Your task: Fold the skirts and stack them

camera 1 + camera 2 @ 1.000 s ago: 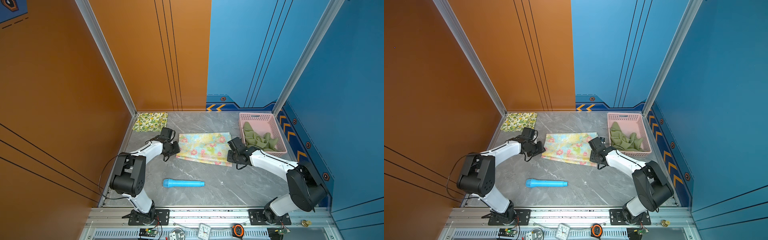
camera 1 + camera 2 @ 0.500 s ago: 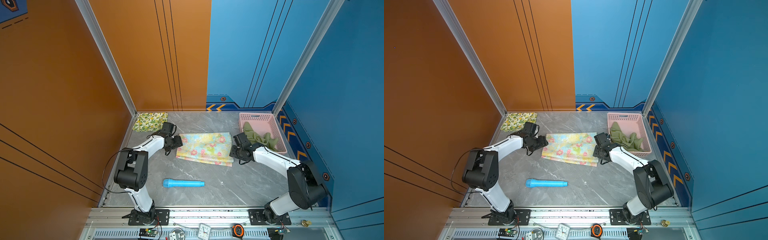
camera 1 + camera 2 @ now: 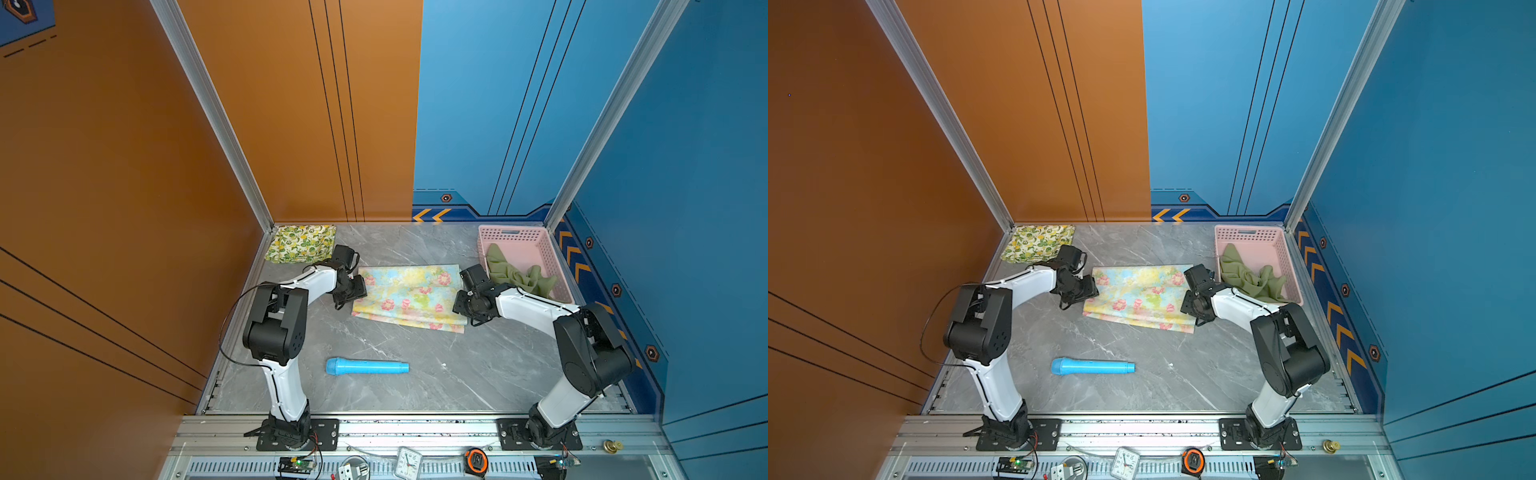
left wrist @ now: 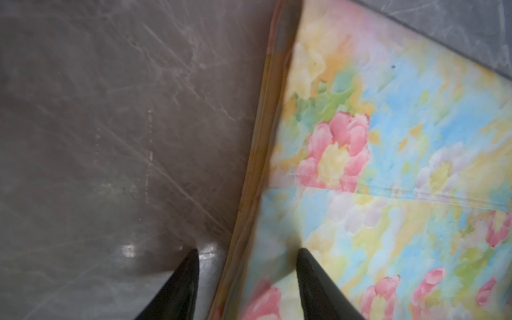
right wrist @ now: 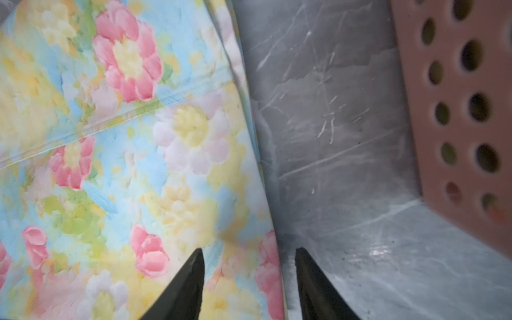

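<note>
Straddling the left and right edges of the pastel floral skirt (image 3: 409,297), lying mid-scene on the tabletop (image 3: 457,374), with left end effector (image 4: 248,250) and right end effector (image 5: 248,250) both partly open, gripping nothing. Risking catching only the top layer on closing, letting lower layers slide and spoiling the fold.

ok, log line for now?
pastel floral cloth skirt: part-folded, mid-table | left tool: open, straddling its edge | right tool: open, straddling opposite edge | lemon-print white skirt: folded | olive green skirt: crumpled in pink plastic basket
</note>
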Robot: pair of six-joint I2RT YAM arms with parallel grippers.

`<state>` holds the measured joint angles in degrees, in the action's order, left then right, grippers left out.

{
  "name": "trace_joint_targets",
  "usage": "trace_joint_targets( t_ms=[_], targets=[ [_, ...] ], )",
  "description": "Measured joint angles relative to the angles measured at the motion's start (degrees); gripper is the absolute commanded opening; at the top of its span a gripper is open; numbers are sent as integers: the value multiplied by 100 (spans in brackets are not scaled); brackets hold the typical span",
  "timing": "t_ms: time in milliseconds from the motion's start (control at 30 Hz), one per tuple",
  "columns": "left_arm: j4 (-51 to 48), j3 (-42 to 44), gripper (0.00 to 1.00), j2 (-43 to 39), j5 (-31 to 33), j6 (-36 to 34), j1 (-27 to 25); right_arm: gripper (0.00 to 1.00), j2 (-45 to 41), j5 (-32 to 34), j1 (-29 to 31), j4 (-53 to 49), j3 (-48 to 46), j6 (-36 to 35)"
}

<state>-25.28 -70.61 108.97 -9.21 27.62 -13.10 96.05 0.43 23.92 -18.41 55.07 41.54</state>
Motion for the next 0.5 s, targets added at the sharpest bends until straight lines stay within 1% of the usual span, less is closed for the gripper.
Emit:
trace_joint_targets(
  t_ms=[33, 67, 133, 200, 233, 500],
  targets=[
    [-17, -11, 45, 17, 2, -37, -22, 54, 0, -11, -7, 26, 0, 9],
    [-26, -26, 39, 39, 0, -59, -50, 54, 2, -24, -17, 50, 0, 13],
    [-31, -61, 23, 92, 4, -114, -101, 54, 9, -28, -35, 114, -2, 35],
    [-28, -94, 2, 149, 2, -142, -133, 54, 13, -33, -39, 166, -4, 50],
    [-28, -111, 0, 166, 0, -160, -140, 54, 13, -33, -39, 177, -7, 50],
    [-162, -181, 0, 184, 153, -280, -118, 55, 13, -31, -39, 258, -15, 50]
  ],
)
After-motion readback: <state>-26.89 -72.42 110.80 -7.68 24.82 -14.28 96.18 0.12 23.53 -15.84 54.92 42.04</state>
